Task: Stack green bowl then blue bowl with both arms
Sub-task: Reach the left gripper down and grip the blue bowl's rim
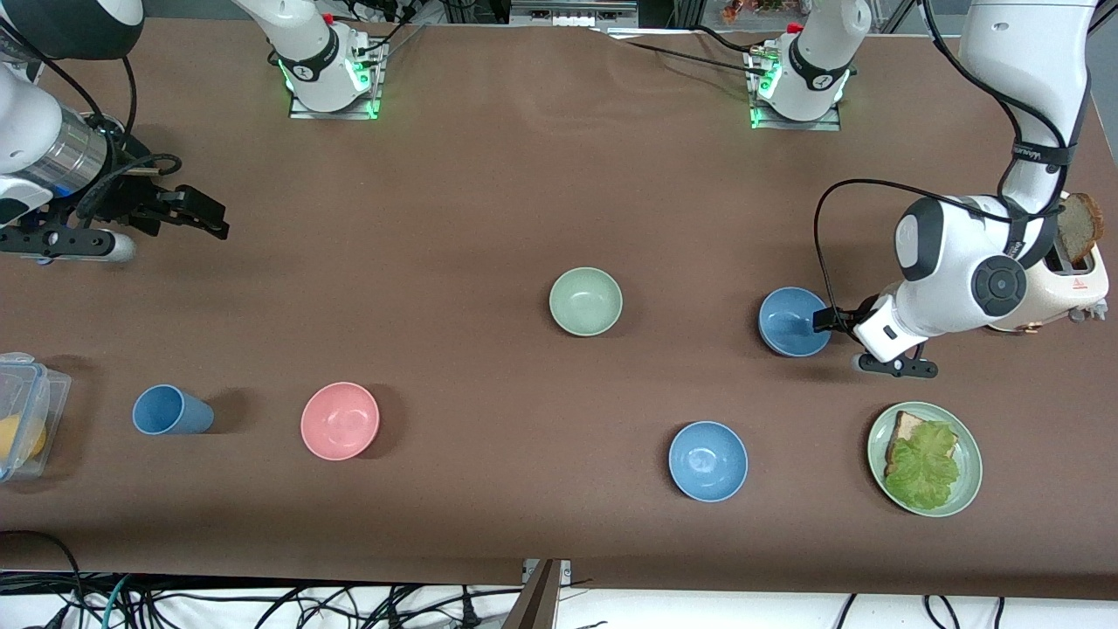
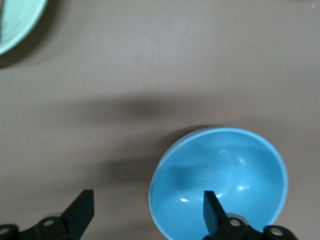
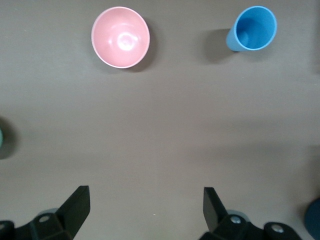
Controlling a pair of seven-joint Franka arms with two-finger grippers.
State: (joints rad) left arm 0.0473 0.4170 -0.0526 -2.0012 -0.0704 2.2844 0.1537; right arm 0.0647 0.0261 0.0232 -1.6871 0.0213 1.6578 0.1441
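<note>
The green bowl [image 1: 585, 301] sits upright and empty at the table's middle. The muted blue bowl [image 1: 793, 321] stands beside it toward the left arm's end. My left gripper [image 1: 828, 321] is open and low at that bowl's rim. In the left wrist view the left gripper [image 2: 148, 212] straddles the rim of the blue bowl [image 2: 220, 180], one finger [image 2: 212, 212] over its inside and the other outside over the table. My right gripper [image 1: 205, 220] waits open and empty at the right arm's end, over bare table [image 3: 145, 210].
A brighter blue bowl [image 1: 707, 460] and a pale-green plate [image 1: 965, 454] with bread and lettuce lie nearer the front camera. A pink bowl [image 1: 340, 420], a blue cup [image 1: 170, 410] and a clear container [image 1: 26, 419] lie toward the right arm's end. A toaster [image 1: 1070, 279] stands by the left arm.
</note>
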